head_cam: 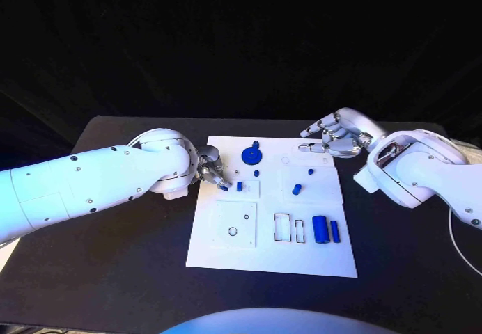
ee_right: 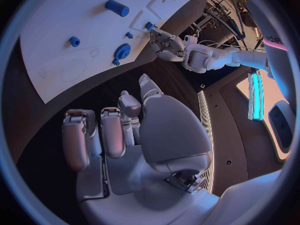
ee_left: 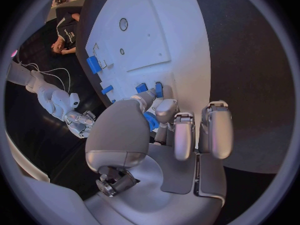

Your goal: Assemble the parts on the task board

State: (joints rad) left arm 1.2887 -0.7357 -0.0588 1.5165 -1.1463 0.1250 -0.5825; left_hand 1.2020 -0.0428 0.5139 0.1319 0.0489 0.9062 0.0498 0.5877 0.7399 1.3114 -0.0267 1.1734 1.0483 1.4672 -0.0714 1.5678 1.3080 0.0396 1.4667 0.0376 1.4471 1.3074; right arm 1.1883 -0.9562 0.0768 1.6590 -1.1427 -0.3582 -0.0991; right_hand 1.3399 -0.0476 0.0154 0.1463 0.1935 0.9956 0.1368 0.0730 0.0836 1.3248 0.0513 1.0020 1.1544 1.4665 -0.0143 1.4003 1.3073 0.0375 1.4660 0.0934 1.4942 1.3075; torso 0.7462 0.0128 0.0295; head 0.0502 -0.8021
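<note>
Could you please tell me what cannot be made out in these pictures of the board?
- Left robot hand, head view: its fingertips hide some of the small blue part.
- Small blue part, left wrist view: thumb and finger cover most of it; shape unclear.
- White task board, head view: outlined recesses too small to read.
- Right robot hand: palm side hidden.

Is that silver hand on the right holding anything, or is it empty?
Empty. The right hand hovers by the task board edge, fingers apart, nothing in them.

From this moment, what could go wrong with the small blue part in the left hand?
The left hand pinches a small blue part only at its fingertips, so it might slip out. Other blue pieces lie close by on the task board, and the fingers could knock them.
</note>
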